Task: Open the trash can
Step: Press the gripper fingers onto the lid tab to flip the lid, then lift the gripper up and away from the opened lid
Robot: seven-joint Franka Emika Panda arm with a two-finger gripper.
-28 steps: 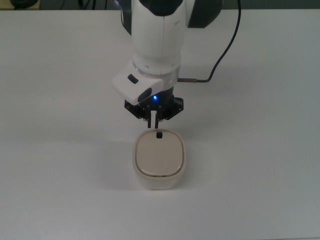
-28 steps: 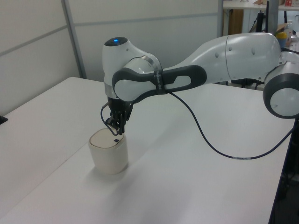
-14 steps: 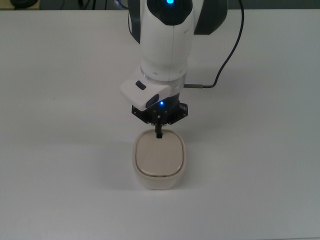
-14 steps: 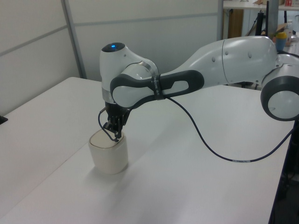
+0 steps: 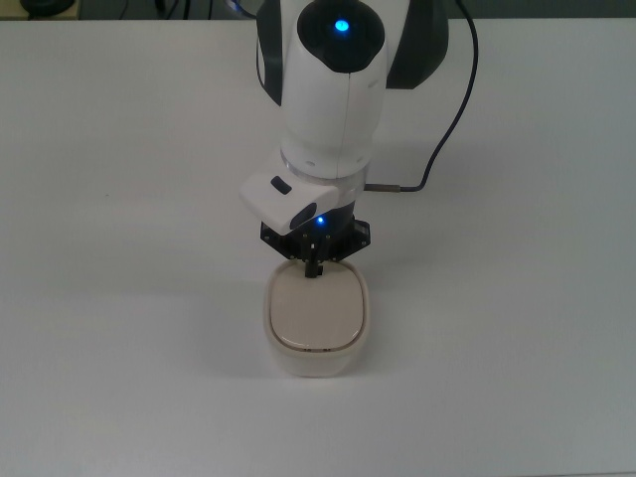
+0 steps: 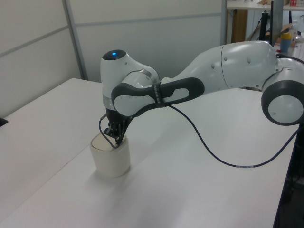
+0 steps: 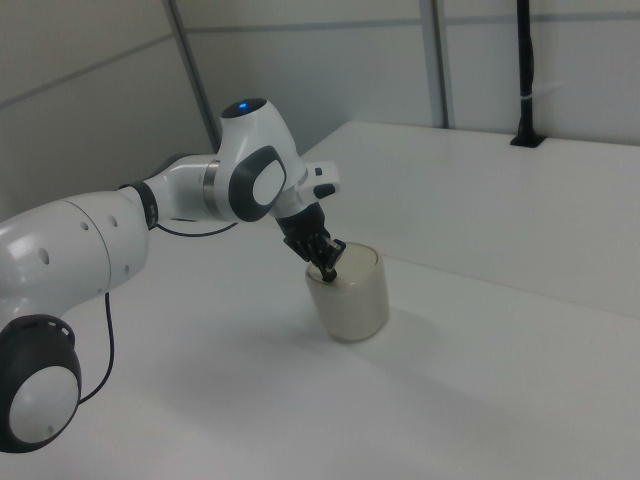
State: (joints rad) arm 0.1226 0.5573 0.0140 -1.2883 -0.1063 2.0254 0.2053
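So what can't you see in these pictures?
- The trash can's button: hidden under the gripper in the top view, left view and right view.
- Inside the trash can: hidden, the lid is flat on it.
- The arm's base: cut off by the picture edges.

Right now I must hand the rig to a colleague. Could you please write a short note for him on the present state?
Gripper: fingers together, tips down on the lid at its edge nearest the arm, where the button is; holding nothing.
Bin: upright on the table, directly under the gripper.
Done: the gripper is placed at the button.
Left: the lid is flat and closed; press until it opens, then lift away.
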